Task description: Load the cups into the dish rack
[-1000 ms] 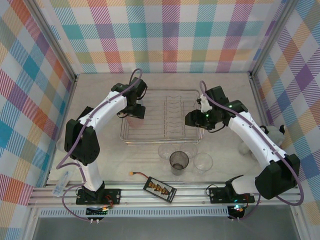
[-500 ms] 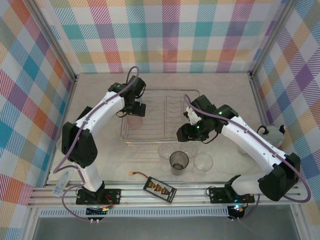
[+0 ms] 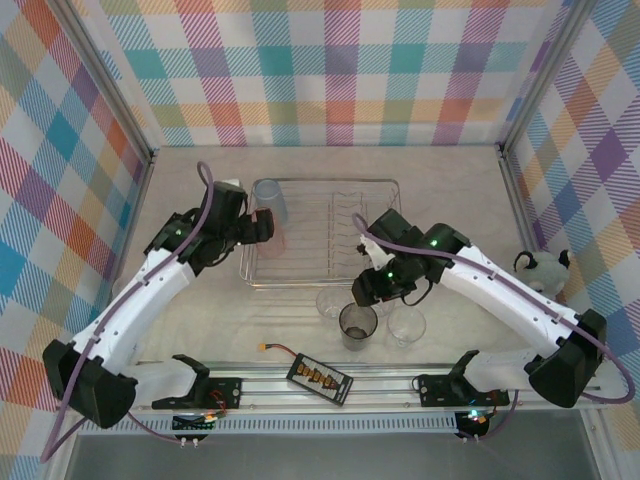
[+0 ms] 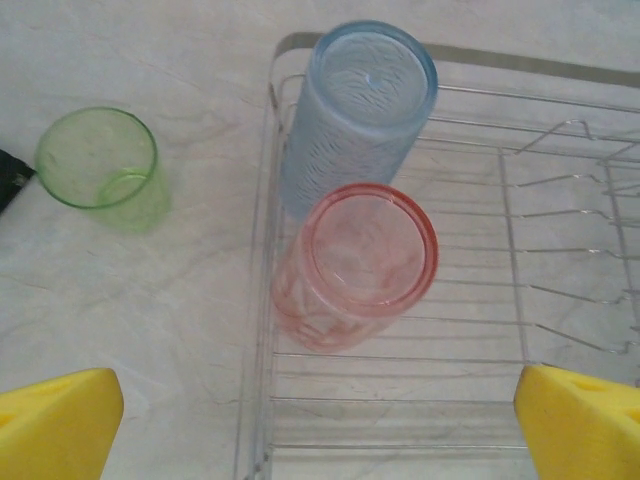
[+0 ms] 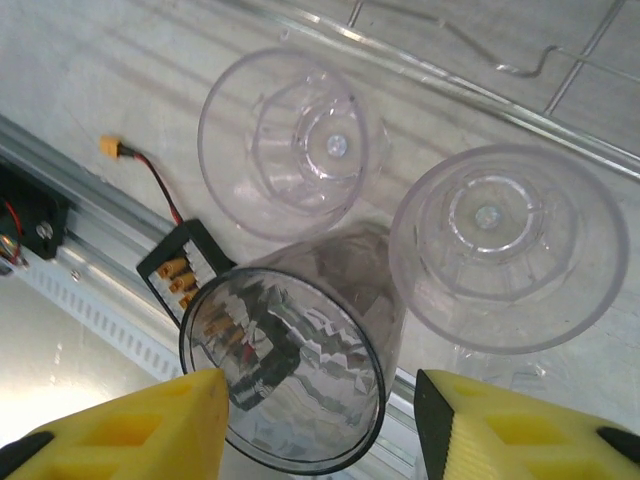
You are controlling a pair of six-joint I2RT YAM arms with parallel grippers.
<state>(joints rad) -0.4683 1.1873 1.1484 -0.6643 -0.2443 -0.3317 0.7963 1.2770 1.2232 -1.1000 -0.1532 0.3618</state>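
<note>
The wire dish rack (image 3: 380, 190) holds a blue cup (image 3: 271, 199) (image 4: 360, 110) and a pink cup (image 3: 276, 236) (image 4: 360, 260), both upside down at its left end. My left gripper (image 3: 258, 229) (image 4: 320, 430) hangs open just left of them, holding nothing. A green cup (image 4: 100, 165) stands upright on the table left of the rack. In front of the rack stand a smoky grey cup (image 3: 357, 325) (image 5: 290, 370) and three clear cups (image 5: 285, 140) (image 5: 505, 240). My right gripper (image 3: 366, 291) (image 5: 320, 430) is open, its fingers either side of the grey cup's rim, with a gap on the right side.
A black battery pack (image 3: 320, 377) (image 5: 185, 265) with a red lead lies near the front rail. A white and black object (image 3: 545, 270) sits by the right wall. The rack's plate slots (image 3: 345, 225) stand in its middle.
My left gripper has drawn back leftward from the pink cup, which stays in the rack. My right gripper has moved from the rack toward the near side, over the grey cup, jaws narrowing.
</note>
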